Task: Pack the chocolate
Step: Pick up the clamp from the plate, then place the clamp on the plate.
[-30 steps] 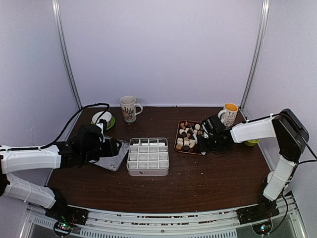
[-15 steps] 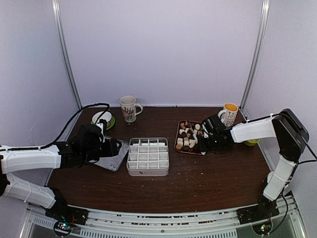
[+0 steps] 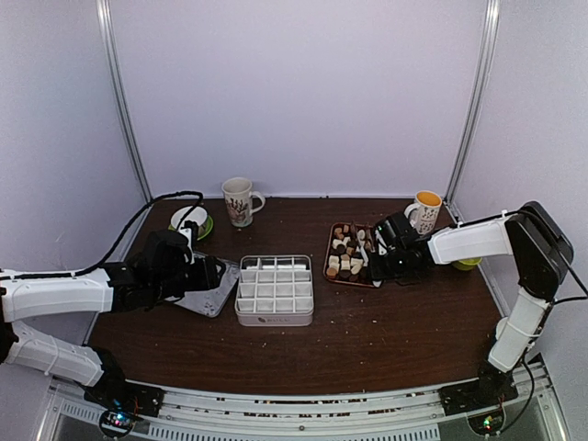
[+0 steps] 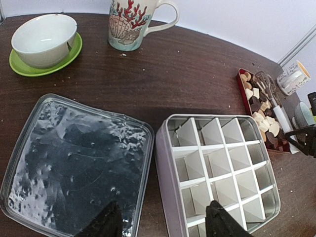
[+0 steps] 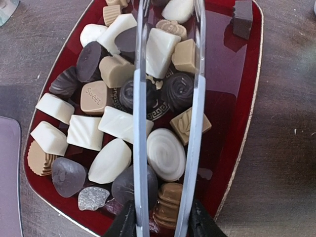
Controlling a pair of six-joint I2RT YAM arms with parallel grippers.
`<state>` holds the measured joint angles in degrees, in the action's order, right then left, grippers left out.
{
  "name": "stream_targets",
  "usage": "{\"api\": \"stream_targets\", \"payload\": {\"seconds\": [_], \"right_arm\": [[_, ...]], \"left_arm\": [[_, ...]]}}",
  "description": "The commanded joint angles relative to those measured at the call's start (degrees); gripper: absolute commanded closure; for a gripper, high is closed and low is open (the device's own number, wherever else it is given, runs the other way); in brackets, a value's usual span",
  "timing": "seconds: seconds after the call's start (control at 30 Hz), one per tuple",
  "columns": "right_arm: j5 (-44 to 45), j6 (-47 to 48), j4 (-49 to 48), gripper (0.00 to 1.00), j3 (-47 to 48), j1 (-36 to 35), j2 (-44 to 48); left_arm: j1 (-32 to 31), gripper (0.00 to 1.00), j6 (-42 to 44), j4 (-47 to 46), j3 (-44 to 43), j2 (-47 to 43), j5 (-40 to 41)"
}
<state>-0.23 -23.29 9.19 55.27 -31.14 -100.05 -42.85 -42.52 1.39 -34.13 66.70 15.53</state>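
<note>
The left gripper hangs left of the white box divided into square compartments. Its fingers stand well apart with nothing between them, above the seam where the box meets a clear, wrinkled plastic lid lying flat just beside it. A small dark mark on the box's front wall is too small to read. Right of the box, a glossy dark-red oblong tray holds the chocolate. It is a loose heap of small moulded pieces, dark brown, tan and cream, some ribbed, swirled or domed. One tan square is stamped "Sweet". The right gripper, on the tray's side away from the box, pinches both arms of the white plastic tongs, which run out over the heap.
</note>
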Motion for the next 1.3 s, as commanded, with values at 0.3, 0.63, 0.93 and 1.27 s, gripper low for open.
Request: {"api": "stream_targets", "payload": {"seconds": [0.3,0.63,0.93,1.27], "right_arm": [[-0.8,1.6,1.1,0.76,-1.0,0.2,8.1],[-1.7,3.2,3.1,0.75,-5.8,0.2,16.7],[-1.2,4.6,13.5,0.74,-8.8,0.1,24.8],[-3.0,3.9,22.2,0.74,-10.4,0.1,26.7]], "left_arm": [[0.0,0.4,0.7,-0.5,-1.6,0.3,0.2],[0.0,0.4,2.0,0.1,-3.3,1.1,-1.0],[0.0,0.4,3.0,0.2,-4.2,1.6,-0.9],[0.0,0.4,4.0,0.9,-5.3,2.3,-1.1]]}}
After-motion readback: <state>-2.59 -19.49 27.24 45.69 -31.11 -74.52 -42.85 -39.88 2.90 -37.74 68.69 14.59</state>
